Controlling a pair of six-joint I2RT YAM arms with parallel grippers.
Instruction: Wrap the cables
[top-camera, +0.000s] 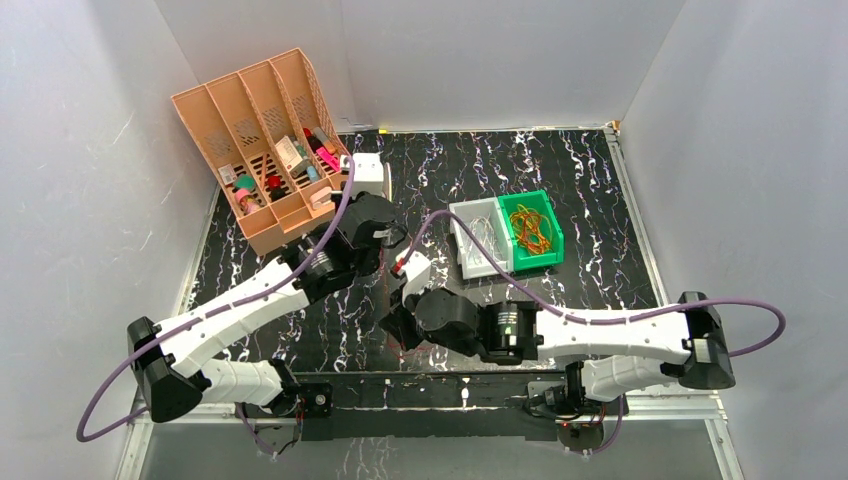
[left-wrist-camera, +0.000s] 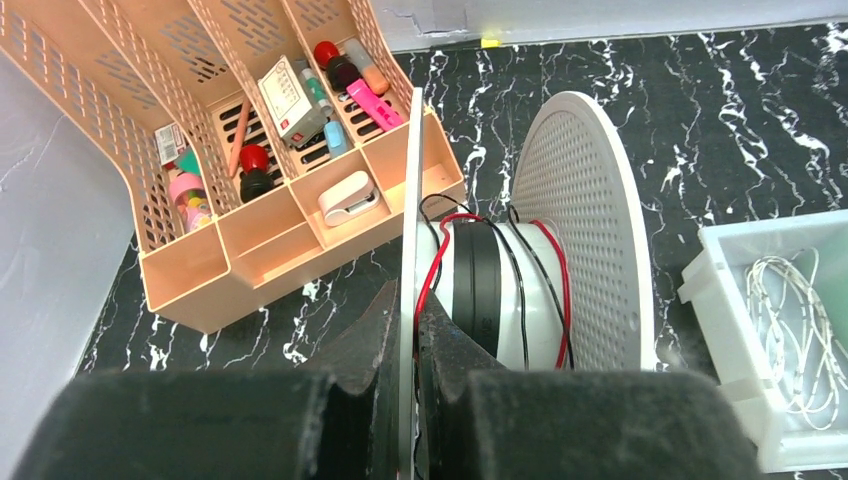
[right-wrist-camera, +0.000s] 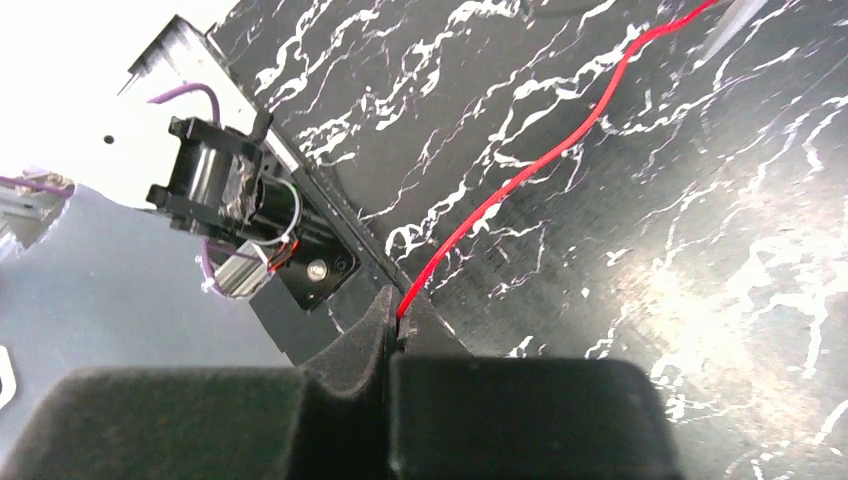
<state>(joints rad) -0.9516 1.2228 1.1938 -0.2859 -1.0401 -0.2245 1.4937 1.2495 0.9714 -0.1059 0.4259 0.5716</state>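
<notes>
The cables are a thin red wire (left-wrist-camera: 563, 290) and a thin black one, wound in a few turns round the white core of a spool (left-wrist-camera: 580, 230) with a perforated round flange. My left gripper (left-wrist-camera: 408, 300) is shut on the spool's other thin white flange (left-wrist-camera: 412, 200), near the organiser in the top view (top-camera: 372, 195). My right gripper (right-wrist-camera: 398, 318) is shut on the red wire (right-wrist-camera: 520, 175), which runs in a loose curve from its jaws up and to the right, well above the black table. In the top view the right gripper (top-camera: 397, 328) is near the front middle.
A peach desk organiser (top-camera: 255, 130) with pens and small items stands at the back left. A white bin (top-camera: 478, 237) of thin pale wire and a green bin (top-camera: 535, 228) with yellow-orange loops sit right of centre. The left arm's base mount (right-wrist-camera: 235, 205) lies near the right gripper.
</notes>
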